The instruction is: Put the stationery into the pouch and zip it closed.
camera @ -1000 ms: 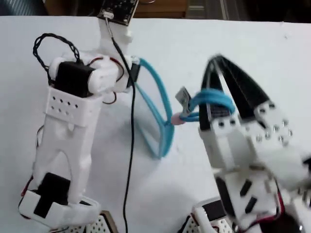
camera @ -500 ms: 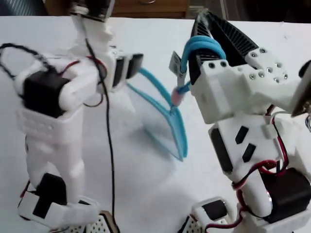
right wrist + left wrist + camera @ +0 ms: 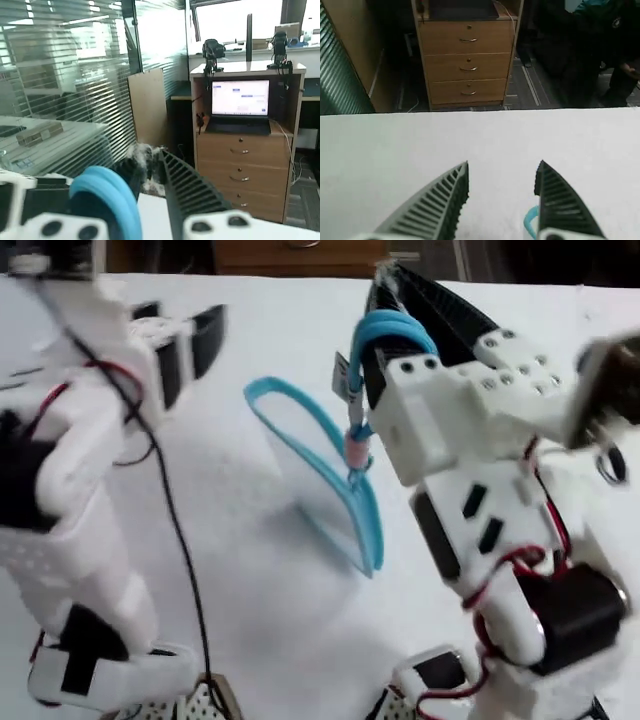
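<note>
The pouch (image 3: 330,490), clear with a blue edge, stands tilted on its edge on the white bench (image 3: 290,640) at the middle of the high view. Its long axis runs from upper left to lower right. A pink zip pull (image 3: 357,452) sits at its upper right edge, and above that is a small white tag (image 3: 343,375) whose print cannot be read.

The blue strap (image 3: 388,330) rises from there and loops round one jaw of the right pincer (image 3: 384,276), whose jaws are pressed together at the tips and point toward the top of the frame. The right wrist view shows that loop close up, and a laptop (image 3: 240,102) on a wooden drawer cabinet (image 3: 240,165); the writing on its screen is too small to read.

The left pincer (image 3: 503,163) is spread wide over bare bench. In its wrist view, a sliver of the pouch's blue edge shows by one jaw.
</note>
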You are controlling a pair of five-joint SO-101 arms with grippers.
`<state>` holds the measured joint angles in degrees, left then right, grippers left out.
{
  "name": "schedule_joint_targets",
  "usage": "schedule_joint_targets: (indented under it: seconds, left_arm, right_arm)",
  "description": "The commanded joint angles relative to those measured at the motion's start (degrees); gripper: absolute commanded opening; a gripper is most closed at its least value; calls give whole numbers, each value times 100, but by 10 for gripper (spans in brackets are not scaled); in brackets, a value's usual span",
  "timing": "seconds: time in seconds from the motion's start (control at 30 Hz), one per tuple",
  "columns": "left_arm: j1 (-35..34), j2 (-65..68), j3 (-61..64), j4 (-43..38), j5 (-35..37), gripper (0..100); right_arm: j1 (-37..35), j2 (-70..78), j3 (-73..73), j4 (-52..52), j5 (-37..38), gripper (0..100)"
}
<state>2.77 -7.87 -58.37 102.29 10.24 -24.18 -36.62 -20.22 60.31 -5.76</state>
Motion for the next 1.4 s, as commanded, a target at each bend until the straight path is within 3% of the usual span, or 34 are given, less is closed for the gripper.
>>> schedule_joint_targets:
  seconds: [0.0,0.17,0.33,0.5,0.7,1.0,1.17,1.37]
  left_arm:
    - [-84,-760,378,26,62,226]
    - [171,-2378,2321,9,281,233]
    - [1033,-3785,4396,-9,141,250]
    - [1807,-4418,5503,-79,-9,276]
    - [2237,-4233,6374,-141,123,313]
    - [2563,-3899,6752,-1002,1046,313]
    - [3248,-3662,6892,-1090,1213,314]
    - [3301,-3626,6901,-1152,1635,313]
  right_arm:
    - [4,154,-237,-31,44,17]
    - [4,391,-316,-356,70,17]
    - [-31,743,-325,-382,79,17]
    - [-154,1007,-334,-541,79,17]
    - [-365,1156,-334,-532,88,17]
    - [-338,1165,-325,-514,88,17]
    - [-338,1297,-316,-514,88,17]
    - [-347,1745,-563,-541,79,17]
